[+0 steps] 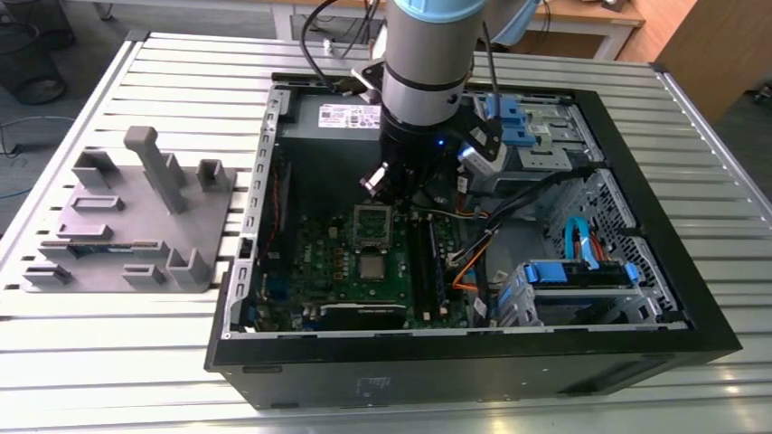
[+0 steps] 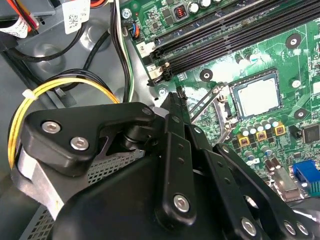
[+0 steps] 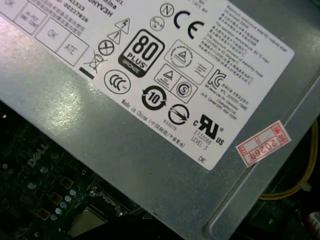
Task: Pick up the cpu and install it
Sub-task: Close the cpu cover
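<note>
Looking down into the open case (image 1: 627,298), I see the cpu (image 1: 372,266) lying flat on the green motherboard (image 1: 320,262), shiny top up, apparently already in its socket. My gripper (image 1: 404,185) hangs above the board's far end, so the chip lies nearer the case's near wall than my hand and slightly toward the exterior view's left. In the second wrist view the cpu (image 2: 258,95) sits beside the raised socket frame (image 2: 220,112), beyond the black fingers (image 2: 176,107); they look closed together on nothing. Being square, the chip has no long axis; its edges run roughly parallel to the memory slots (image 2: 225,30).
</note>
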`<move>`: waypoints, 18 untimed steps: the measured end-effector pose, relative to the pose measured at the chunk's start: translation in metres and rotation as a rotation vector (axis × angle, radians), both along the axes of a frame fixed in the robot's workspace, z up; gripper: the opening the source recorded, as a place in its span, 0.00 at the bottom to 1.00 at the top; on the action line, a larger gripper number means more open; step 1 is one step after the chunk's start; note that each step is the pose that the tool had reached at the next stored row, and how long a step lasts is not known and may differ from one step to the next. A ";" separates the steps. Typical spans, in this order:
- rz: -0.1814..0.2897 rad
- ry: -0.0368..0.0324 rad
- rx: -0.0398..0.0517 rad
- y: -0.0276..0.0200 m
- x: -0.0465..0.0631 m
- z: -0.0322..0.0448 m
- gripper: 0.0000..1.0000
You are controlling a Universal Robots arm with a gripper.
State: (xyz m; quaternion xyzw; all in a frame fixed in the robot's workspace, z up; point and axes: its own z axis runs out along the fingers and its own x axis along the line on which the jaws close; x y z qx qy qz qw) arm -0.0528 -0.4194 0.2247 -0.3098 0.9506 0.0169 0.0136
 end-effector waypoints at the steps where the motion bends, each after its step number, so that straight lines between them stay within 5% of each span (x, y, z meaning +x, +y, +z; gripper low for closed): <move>1: 0.000 0.0000 0.0000 0.0000 0.000 0.0000 0.11; 18: 0.012 -0.0005 -0.0002 -0.0003 -0.003 0.0077 0.11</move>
